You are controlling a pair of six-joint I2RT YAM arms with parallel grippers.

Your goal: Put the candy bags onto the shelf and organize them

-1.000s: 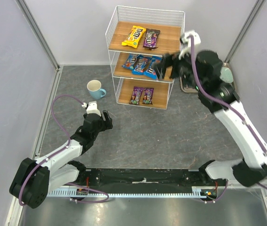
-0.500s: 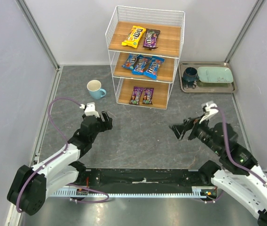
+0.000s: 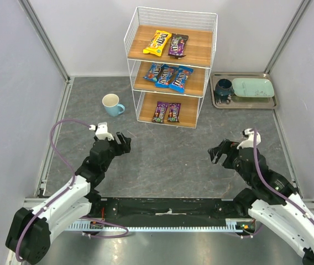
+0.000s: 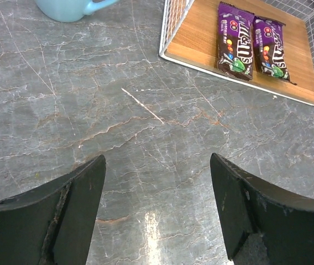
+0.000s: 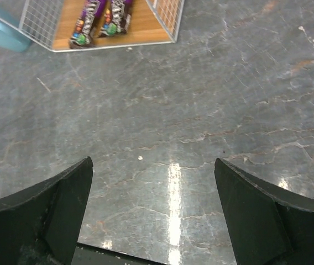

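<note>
- Since all seven candy bags [image 3: 169, 76] already lie on the shelf [image 3: 198, 41] (yellow and one purple on the top board, three blue in the middle, two purple at the bottom), the main risk I see is needless tidying that knocks a packet off.
- While the left end effector [image 3: 123, 141] and right end effector [image 3: 218, 152] hover over the grey counter [image 3: 173, 149], both wide apart and empty, a reach between the wire sides could snag the frame and shift the rack.
- If the left arm swings forward, the cup [image 3: 111, 104] near the shelf's corner could be tipped.
</note>
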